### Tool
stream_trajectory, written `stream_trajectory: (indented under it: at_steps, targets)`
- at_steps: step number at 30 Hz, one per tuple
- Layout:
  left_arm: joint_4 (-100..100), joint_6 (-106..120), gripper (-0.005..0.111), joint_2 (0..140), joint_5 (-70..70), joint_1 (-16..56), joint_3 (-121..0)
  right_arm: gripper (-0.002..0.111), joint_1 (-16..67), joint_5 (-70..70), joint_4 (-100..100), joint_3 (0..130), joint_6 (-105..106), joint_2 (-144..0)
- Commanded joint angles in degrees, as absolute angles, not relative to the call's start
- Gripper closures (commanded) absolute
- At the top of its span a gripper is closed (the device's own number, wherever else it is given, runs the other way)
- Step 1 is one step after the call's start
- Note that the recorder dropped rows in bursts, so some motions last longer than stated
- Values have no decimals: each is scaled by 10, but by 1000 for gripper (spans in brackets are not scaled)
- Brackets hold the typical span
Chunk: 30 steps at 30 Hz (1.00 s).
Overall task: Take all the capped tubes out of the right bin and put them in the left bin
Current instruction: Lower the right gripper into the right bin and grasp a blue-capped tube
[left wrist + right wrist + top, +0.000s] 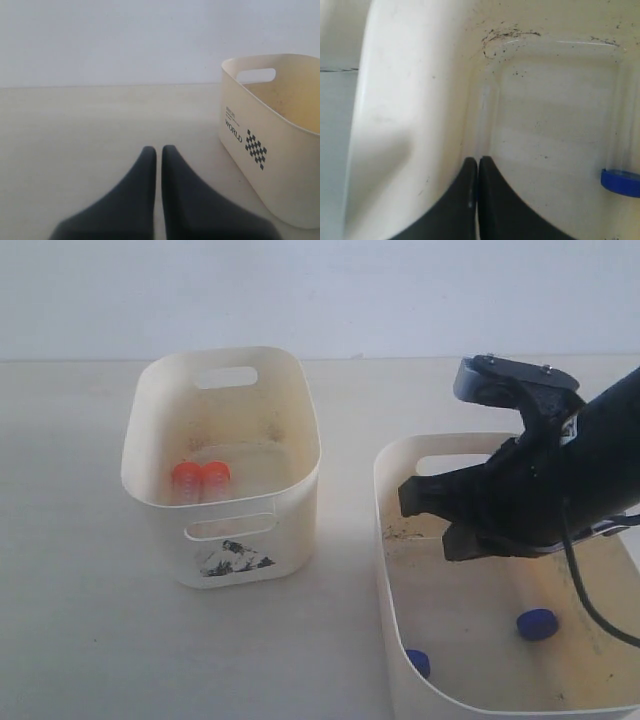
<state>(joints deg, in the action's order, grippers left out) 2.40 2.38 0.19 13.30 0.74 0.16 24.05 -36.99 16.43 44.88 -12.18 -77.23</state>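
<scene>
Two orange-capped tubes lie side by side in the left bin, which bears a torn black label. Two blue caps show on the floor of the right bin; their clear bodies barely show. My right gripper hangs shut and empty inside that bin, near its left wall and far end. One blue cap lies off to the side of its fingers. My left gripper is shut and empty over bare table, outside the exterior view.
A cream bin printed with a black checkered diamond and the word WORLD stands beside my left gripper; I cannot tell which bin it is. Dark specks mark the right bin's floor. A pale wall backs the table.
</scene>
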Motion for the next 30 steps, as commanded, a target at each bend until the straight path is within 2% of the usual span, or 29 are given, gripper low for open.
stream_trajectory:
  at_steps: [1,16,25,28,29,30]
  targets:
    - [23,20,102,0,129,6,0,109,238,-375,157,446,-120,-791]
    - [23,20,102,0,129,6,0,109,238,-329,158,446,-89,-920]
    - [23,20,102,0,129,6,0,107,238,-305,164,447,-85,-939]
    - [23,20,102,0,129,6,0,93,238,-305,178,447,-91,-939]
    - [23,20,102,0,129,6,0,85,238,-304,178,447,-91,-939]
    - [23,20,102,0,129,6,0,71,238,-304,178,447,-91,-939]
